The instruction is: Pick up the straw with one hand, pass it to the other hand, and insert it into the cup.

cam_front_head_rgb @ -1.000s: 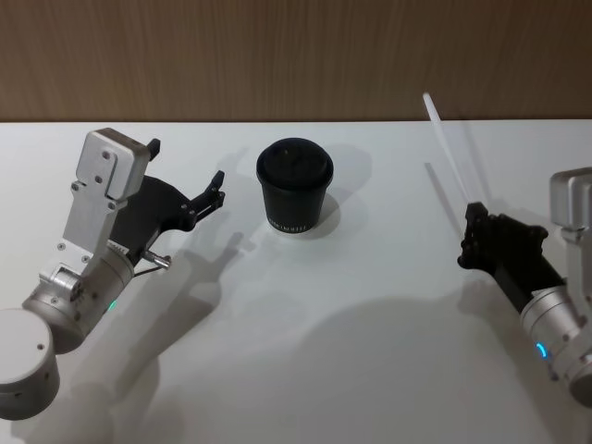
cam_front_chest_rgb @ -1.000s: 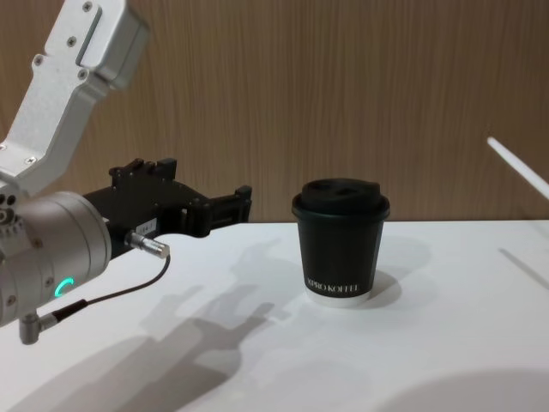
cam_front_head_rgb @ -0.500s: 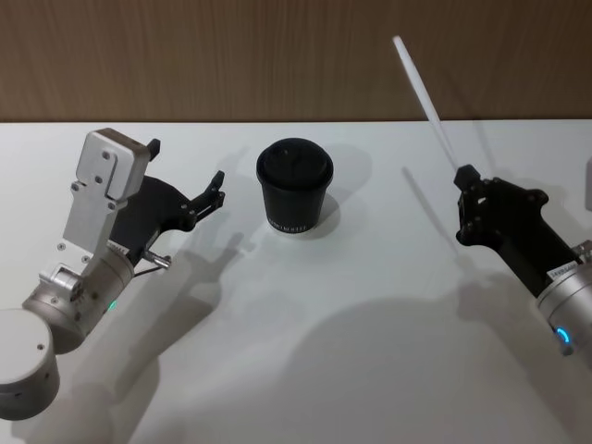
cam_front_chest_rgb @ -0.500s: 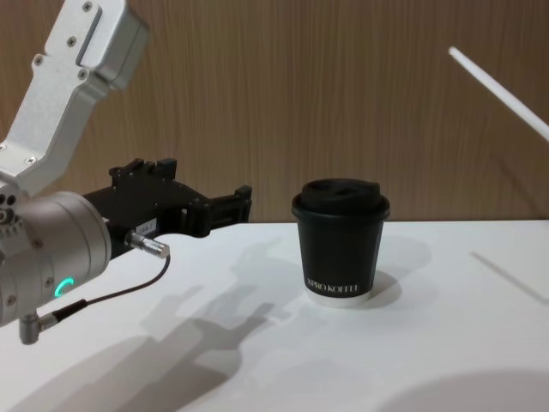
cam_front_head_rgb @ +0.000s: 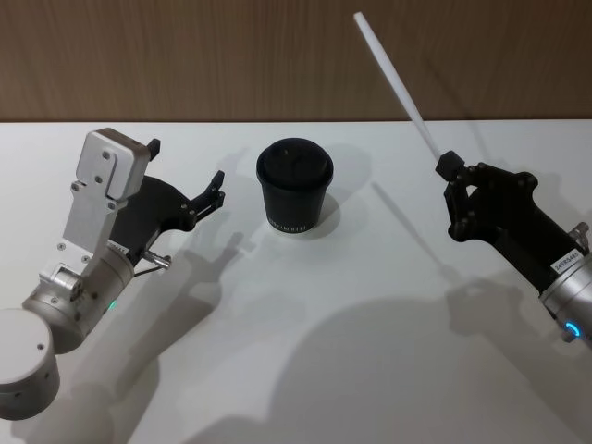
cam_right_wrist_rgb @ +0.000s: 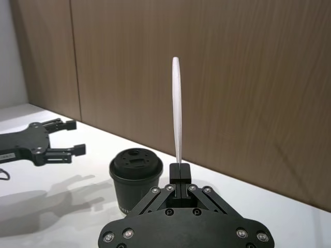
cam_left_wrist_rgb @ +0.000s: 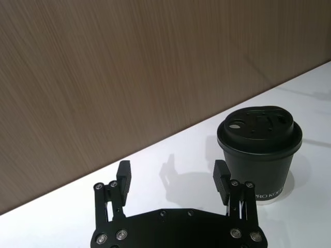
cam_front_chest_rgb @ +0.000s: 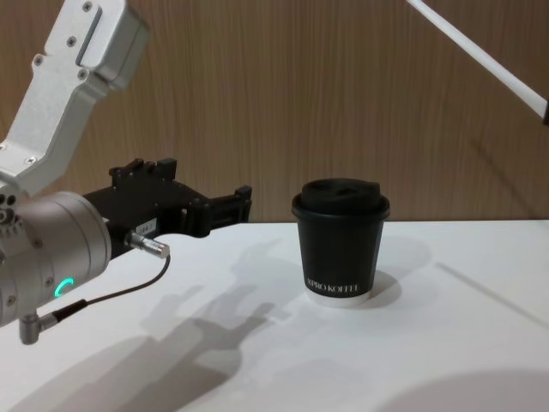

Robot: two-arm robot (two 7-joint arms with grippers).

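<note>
- Black right gripper (cam_front_head_rgb: 447,166), raised over the table's right side, has its fingers pinched tight on the lower end of the white straw (cam_front_head_rgb: 396,85).
- The straw slants up and away toward the wood-panel wall (cam_front_head_rgb: 185,55). Its free end is high and to the right of the cup, well apart from it.
- The black paper coffee cup (cam_front_head_rgb: 294,190) stands upright on the white table (cam_front_head_rgb: 324,324) near the far edge, its domed lid (cam_left_wrist_rgb: 260,126) on.
- The left gripper (cam_front_head_rgb: 186,163) hovers low, near the cup's left side, fingers spread wide and holding nothing.
- Bare tabletop lies between the cup and the right gripper, and across the near side.
</note>
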